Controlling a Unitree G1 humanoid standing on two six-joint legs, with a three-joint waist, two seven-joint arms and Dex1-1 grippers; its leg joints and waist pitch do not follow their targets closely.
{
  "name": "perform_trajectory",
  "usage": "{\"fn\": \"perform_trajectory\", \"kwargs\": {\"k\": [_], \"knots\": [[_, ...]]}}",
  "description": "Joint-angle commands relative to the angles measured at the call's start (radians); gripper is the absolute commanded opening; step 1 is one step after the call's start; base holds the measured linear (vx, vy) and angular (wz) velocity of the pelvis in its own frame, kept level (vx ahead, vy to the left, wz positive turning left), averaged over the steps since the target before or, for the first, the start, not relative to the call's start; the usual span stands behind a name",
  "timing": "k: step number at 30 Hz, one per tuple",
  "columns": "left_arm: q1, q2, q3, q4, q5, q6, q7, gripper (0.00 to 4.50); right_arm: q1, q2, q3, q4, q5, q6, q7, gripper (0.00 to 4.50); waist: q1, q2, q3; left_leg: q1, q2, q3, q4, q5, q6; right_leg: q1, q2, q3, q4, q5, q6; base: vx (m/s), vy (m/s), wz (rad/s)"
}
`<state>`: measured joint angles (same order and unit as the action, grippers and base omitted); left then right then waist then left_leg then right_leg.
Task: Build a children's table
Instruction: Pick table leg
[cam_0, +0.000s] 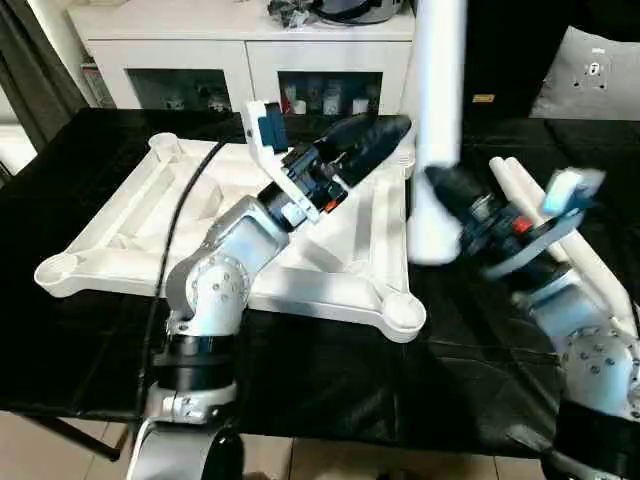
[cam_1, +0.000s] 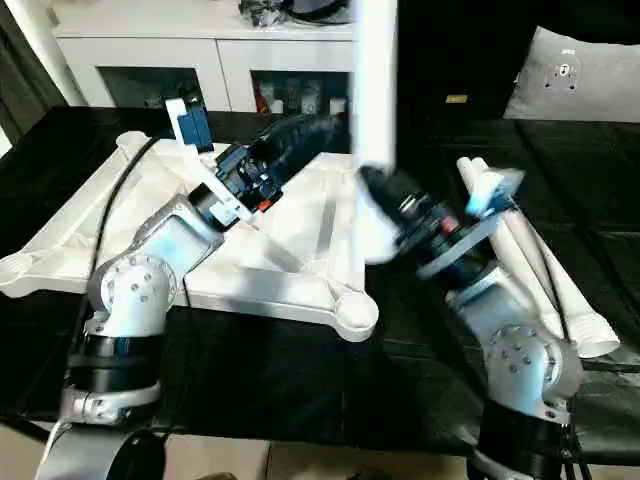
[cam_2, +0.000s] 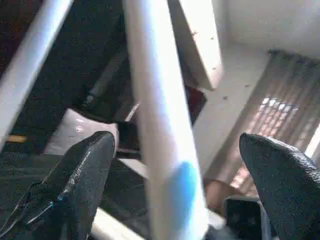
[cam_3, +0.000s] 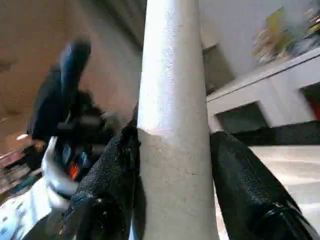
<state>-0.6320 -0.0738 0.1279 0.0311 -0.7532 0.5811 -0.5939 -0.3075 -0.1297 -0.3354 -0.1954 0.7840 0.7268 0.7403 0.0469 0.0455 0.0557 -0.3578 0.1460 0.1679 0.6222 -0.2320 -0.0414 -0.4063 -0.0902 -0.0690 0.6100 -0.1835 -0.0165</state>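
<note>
The black desk (cam_0: 330, 390) fills the lower and middle frame. The table top (cam_0: 130, 250) lies on it upside down at centre left, ribs up, with round sockets at its corners. At the far right, two spare legs (cam_0: 590, 265) lie side by side on the desk.

The step in hand looks like fitting a leg. The right tool (cam_3: 172, 165) is clamped on one white leg (cam_0: 437, 120), one black finger on either side of it, and holds it upright at centre, rising out of the top of the frame. Its lower end hangs just right of the top's right edge, between the far-right socket (cam_0: 405, 160) and the near-right socket (cam_0: 402, 312).

The left tool (cam_0: 375, 135) reaches across the upturned top with its fingers spread wide and nothing held; in the left wrist view the leg stands between its fingers (cam_2: 85, 175) without touching them.

Next, I judge, the leg's foot must be steered over a socket and pressed straight down, perhaps steadied by the left tool.

Room is tight at centre, where both forearms crowd the leg. The white cabinet (cam_0: 240, 50) stands close behind the desk's far edge. Open desk lies along the bottom of the frame.
</note>
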Motion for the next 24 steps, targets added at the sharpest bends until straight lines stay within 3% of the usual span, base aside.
{"fn": "perform_trajectory", "kwargs": {"k": [1,6,8,12,13,14,15,18,20,22,24], "knots": [[-0.012,-0.007,0.003,0.0,-0.019,0.026,0.014,4.5,0.0,-0.013,0.015,-0.035,0.028,0.005,0.027,1.84,0.006,-0.028,-0.067,-0.012,0.059,-0.019,-0.069,-0.002,0.123,0.062,-0.055,0.043,-0.081,-0.266,-0.18,0.0,0.0,0.0],[-0.012,-0.015,-0.009,-0.008,-0.028,0.035,0.026,4.5,0.017,-0.031,0.047,-0.043,0.022,0.0,0.044,1.84,0.014,-0.028,-0.068,-0.012,0.06,-0.02,-0.068,0.022,0.126,0.062,-0.055,0.043,-0.078,-0.237,-0.173,0.0,0.0,0.0],[-0.011,-0.009,-0.033,-0.015,-0.006,0.025,0.021,4.5,0.038,-0.06,0.121,-0.048,-0.067,-0.056,0.06,1.84,0.018,-0.028,-0.069,-0.012,0.062,-0.02,-0.066,0.03,0.124,0.062,-0.056,0.044,-0.077,-0.223,-0.168,0.0,0.0,0.0],[-0.014,-0.007,-0.057,-0.003,0.054,0.004,0.056,4.5,0.042,-0.052,0.174,-0.044,-0.134,-0.112,0.04,1.84,0.014,-0.028,-0.068,-0.014,0.061,-0.021,-0.067,0.02,0.121,0.063,-0.057,0.044,-0.077,-0.224,-0.169,0.0,0.0,0.0],[-0.018,-0.007,-0.087,0.016,0.131,-0.038,0.099,4.5,0.037,-0.038,0.205,-0.033,-0.185,-0.159,0.013,1.84,0.013,-0.026,-0.068,-0.015,0.065,-0.024,-0.068,0.019,0.118,0.06,-0.057,0.044,-0.079,-0.227,-0.159,0.0,0.0,0.0],[-0.02,-0.013,-0.095,0.024,0.156,-0.058,0.119,4.22,0.034,-0.03,0.219,-0.024,-0.215,-0.188,-0.002,1.84,0.011,-0.027,-0.066,-0.015,0.063,-0.022,-0.068,0.016,0.116,0.061,-0.056,0.045,-0.08,-0.231,-0.154,0.0,0.0,0.0],[-0.022,-0.021,-0.1,0.028,0.172,-0.073,0.135,4.22,0.031,-0.025,0.232,-0.015,-0.244,-0.213,-0.017,1.84,0.012,-0.027,-0.067,-0.015,0.063,-0.023,-0.069,0.014,0.11,0.062,-0.058,0.045,-0.08,-0.237,-0.149,0.0,0.0,0.0],[-0.024,-0.039,-0.104,0.027,0.183,-0.095,0.164,4.11,0.03,-0.025,0.267,0.007,-0.298,-0.282,-0.039,1.84,0.012,-0.024,-0.069,-0.014,0.064,-0.024,-0.069,0.009,0.099,0.063,-0.059,0.045,-0.075,-0.211,-0.162,0.0,0.0,0.0],[-0.022,-0.064,-0.113,0.009,0.184,-0.106,0.178,3.77,0.029,-0.006,0.288,0.037,-0.348,-0.349,-0.062,1.84,0.011,-0.025,-0.07,-0.015,0.063,-0.022,-0.067,0.017,0.108,0.063,-0.058,0.046,-0.072,-0.176,-0.177,0.0,0.0,0.0],[-0.02,-0.069,-0.114,0.005,0.18,-0.104,0.177,3.76,0.029,-0.001,0.288,0.042,-0.351,-0.356,-0.065,1.84,0.012,-0.025,-0.072,-0.017,0.063,-0.023,-0.065,0.033,0.129,0.065,-0.06,0.046,-0.068,-0.141,-0.195,0.0,0.0,0.0],[-0.014,-0.068,-0.119,0.003,0.187,-0.107,0.174,3.47,0.03,0.007,0.289,0.048,-0.357,-0.367,-0.072,1.84,0.011,-0.024,-0.071,-0.017,0.063,-0.023,-0.064,0.043,0.147,0.063,-0.058,0.045,-0.065,-0.123,-0.206,0.0,0.0,0.0]]}}
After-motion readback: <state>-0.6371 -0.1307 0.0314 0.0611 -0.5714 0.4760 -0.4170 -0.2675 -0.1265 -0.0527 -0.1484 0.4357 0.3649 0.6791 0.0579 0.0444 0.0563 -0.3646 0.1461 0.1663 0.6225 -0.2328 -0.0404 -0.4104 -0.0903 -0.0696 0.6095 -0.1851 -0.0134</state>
